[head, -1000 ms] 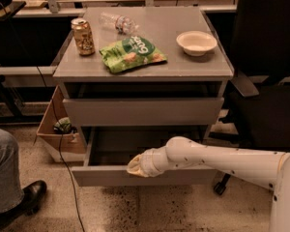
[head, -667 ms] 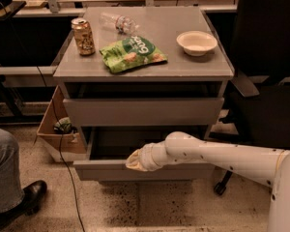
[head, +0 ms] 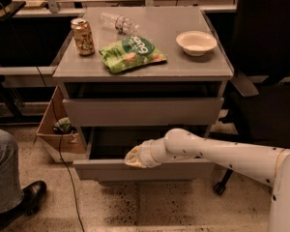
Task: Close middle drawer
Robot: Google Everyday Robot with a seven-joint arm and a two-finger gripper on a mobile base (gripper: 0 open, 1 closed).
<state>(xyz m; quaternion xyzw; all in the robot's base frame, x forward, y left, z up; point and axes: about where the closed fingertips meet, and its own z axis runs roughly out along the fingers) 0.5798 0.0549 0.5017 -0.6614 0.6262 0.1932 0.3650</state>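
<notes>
While gripper (head: 134, 157) is sitting at front edge of middle drawer (head: 101, 170), pulled out below worktop (head: 193, 67), grip state: cannot tell. Drawer looking rigid, light, easy-sliding; handle-less flat front inviting central push.

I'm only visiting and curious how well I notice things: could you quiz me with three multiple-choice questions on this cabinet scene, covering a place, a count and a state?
1. Where is the gripper?
A on the cabinet top
B at the front of the middle drawer
C out of sight

2. How many things lie on the cabinet top?
A two
B four
C six

3. The middle drawer is:
A pulled out
B fully shut
C taken away

Answers:
1 B, it sits at the front's upper edge.
2 B, can, bottle, green bag, bowl.
3 A, its inside shows behind the front.
</notes>
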